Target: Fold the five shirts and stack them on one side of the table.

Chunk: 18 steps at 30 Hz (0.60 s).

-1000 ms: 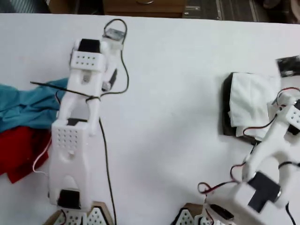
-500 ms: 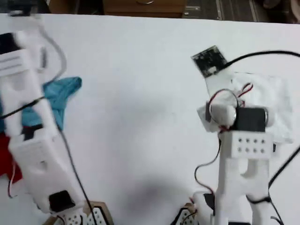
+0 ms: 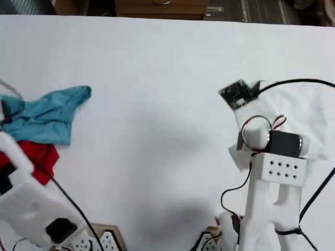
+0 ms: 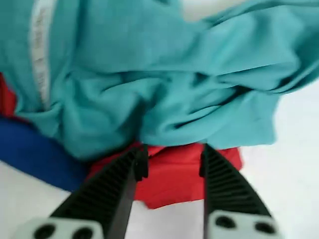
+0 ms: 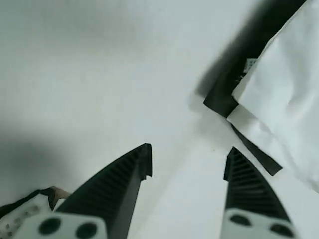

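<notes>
Two folded so far, I think; left claw (image 4: 173, 162), spread, has swung over the teal shirt (image 4: 174, 74), right claw (image 5: 188, 158) spread too.

White surface (image 3: 172, 63), soft even light, faint shadows on it. Past surface's far edge: brown wooden cabinet (image 3: 159, 8), w/ dark plank floor (image 3: 261, 11) alongside.
</notes>
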Each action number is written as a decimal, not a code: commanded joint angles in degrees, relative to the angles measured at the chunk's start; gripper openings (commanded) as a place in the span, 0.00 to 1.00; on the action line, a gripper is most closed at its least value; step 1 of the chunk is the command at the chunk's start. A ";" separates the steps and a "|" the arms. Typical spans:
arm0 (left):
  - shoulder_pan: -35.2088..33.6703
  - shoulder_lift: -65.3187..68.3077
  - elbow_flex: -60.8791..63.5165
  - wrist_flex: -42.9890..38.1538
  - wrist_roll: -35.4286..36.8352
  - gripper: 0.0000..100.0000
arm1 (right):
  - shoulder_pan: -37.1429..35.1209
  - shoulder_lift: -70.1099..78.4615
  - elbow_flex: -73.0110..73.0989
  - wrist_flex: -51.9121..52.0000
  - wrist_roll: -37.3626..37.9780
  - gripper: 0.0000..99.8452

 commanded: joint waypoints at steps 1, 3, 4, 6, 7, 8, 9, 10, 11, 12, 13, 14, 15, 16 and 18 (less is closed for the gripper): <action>-6.15 -1.67 1.54 0.53 -4.66 0.21 | 1.98 -1.71 1.41 -0.40 0.35 0.24; -8.79 -1.23 5.67 1.05 -5.71 0.21 | 4.00 -1.71 1.32 0.84 0.35 0.24; -10.11 -1.58 7.69 1.05 -6.51 0.21 | 4.79 -1.71 1.23 1.36 0.44 0.24; -11.16 -1.76 10.15 0.70 -9.14 0.21 | 5.93 -1.71 1.41 2.42 0.53 0.24; -11.16 -1.67 11.03 0.26 -10.29 0.21 | 6.29 -1.71 1.49 2.86 0.53 0.24; -11.08 -1.41 11.65 -0.09 -10.99 0.21 | 6.55 -1.71 1.49 3.30 0.53 0.24; -10.99 -0.97 12.26 -0.53 -11.52 0.21 | 6.81 -1.71 1.41 3.74 0.53 0.24; -10.64 -0.44 12.62 -0.88 -11.87 0.21 | 6.90 -1.71 1.23 4.18 0.35 0.24; -10.37 0.00 12.79 -0.88 -12.04 0.21 | 6.90 -1.71 1.23 4.35 0.26 0.24; -10.20 0.53 12.79 -0.97 -12.57 0.21 | 6.90 -1.71 1.32 4.35 0.18 0.24; -9.93 0.97 12.53 -1.14 -12.92 0.21 | 6.90 -1.71 1.32 4.35 0.18 0.24; -9.41 1.23 11.65 -2.11 -13.01 0.21 | 6.90 -1.71 1.32 4.35 0.18 0.24; -8.70 1.32 10.15 -3.43 -13.01 0.21 | 6.90 -1.71 1.32 4.35 0.18 0.24; -8.00 1.32 7.96 -5.10 -13.01 0.21 | 6.90 -1.71 1.32 4.35 0.18 0.24; -6.15 1.93 2.77 -8.70 -12.66 0.21 | 6.90 -1.71 1.32 4.35 0.09 0.24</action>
